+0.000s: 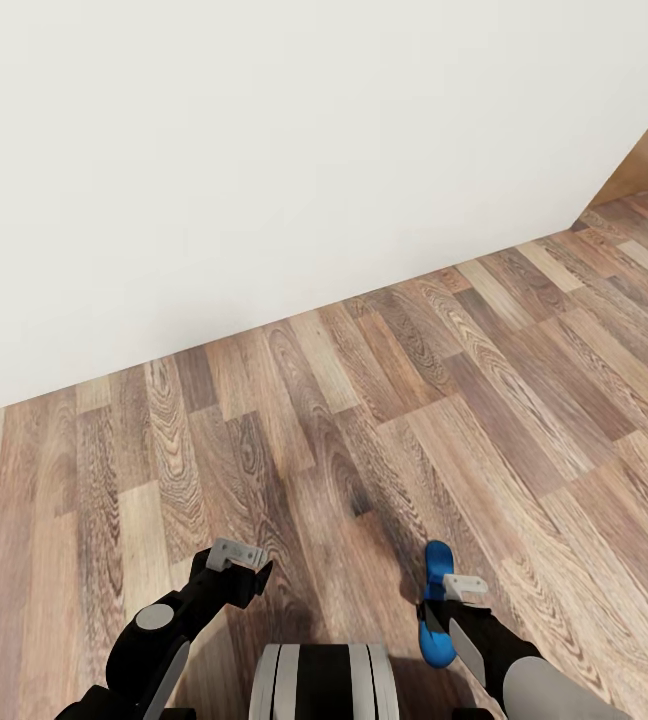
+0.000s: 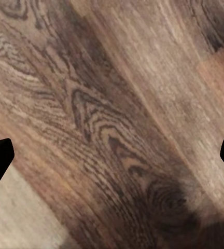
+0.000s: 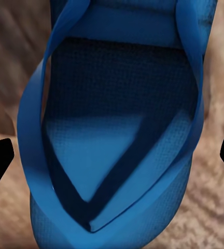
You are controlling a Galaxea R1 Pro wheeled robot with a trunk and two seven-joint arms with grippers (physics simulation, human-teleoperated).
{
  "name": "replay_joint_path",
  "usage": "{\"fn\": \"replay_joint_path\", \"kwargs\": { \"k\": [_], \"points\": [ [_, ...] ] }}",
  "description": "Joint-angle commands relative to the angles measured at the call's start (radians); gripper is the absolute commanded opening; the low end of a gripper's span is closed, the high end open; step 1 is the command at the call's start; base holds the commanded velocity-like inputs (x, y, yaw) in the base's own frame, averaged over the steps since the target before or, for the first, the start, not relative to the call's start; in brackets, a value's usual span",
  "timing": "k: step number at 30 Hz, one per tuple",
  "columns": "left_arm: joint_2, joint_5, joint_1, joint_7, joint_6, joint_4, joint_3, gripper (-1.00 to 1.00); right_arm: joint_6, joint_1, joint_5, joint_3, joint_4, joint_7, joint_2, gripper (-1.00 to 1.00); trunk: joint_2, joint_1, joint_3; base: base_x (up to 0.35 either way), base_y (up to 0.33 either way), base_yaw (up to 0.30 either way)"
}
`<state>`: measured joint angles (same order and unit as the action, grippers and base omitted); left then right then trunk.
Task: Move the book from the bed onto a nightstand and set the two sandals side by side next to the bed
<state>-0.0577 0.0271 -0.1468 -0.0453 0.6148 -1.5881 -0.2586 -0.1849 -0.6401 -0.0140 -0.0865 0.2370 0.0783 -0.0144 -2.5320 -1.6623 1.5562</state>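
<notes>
**Blue sandal held over the plank floor**

The right claw (image 1: 442, 590) grips a flat bright blue sandal with a foot-shaped sole (image 1: 434, 610), at 5 o'clock in the head view, above the light brown wood-plank floor (image 1: 384, 400). The left claw (image 1: 244, 562), at 7 o'clock, holds nothing and stands wide. A plain white wall (image 1: 264, 150) rises from 9 to 2 o'clock.

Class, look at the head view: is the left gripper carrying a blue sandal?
No. The left gripper hangs empty above the wood floor; the blue sandal is at the right gripper.
</notes>
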Motion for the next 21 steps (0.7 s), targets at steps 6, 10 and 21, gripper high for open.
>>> {"fn": "replay_joint_path", "kwargs": {
  "k": [6,10,21],
  "points": [
    [-0.001,0.003,0.0,-0.001,0.005,-0.001,-0.001,1.0,-0.005,-0.001,-0.001,-0.007,0.002,0.001,-0.001,1.0,0.0,0.0,0.001,0.0,0.0,0.0],
    [-0.001,0.003,0.0,-0.001,0.005,-0.001,-0.001,1.0,-0.005,-0.001,-0.001,-0.007,0.002,0.001,-0.001,1.0,0.0,0.0,0.001,0.0,0.0,0.0],
    [-0.001,0.003,0.0,-0.001,0.005,-0.001,-0.001,1.0,-0.005,-0.001,-0.001,-0.007,0.002,0.001,-0.002,1.0,0.0,0.0,0.001,0.0,0.0,0.0]
  ]
}}
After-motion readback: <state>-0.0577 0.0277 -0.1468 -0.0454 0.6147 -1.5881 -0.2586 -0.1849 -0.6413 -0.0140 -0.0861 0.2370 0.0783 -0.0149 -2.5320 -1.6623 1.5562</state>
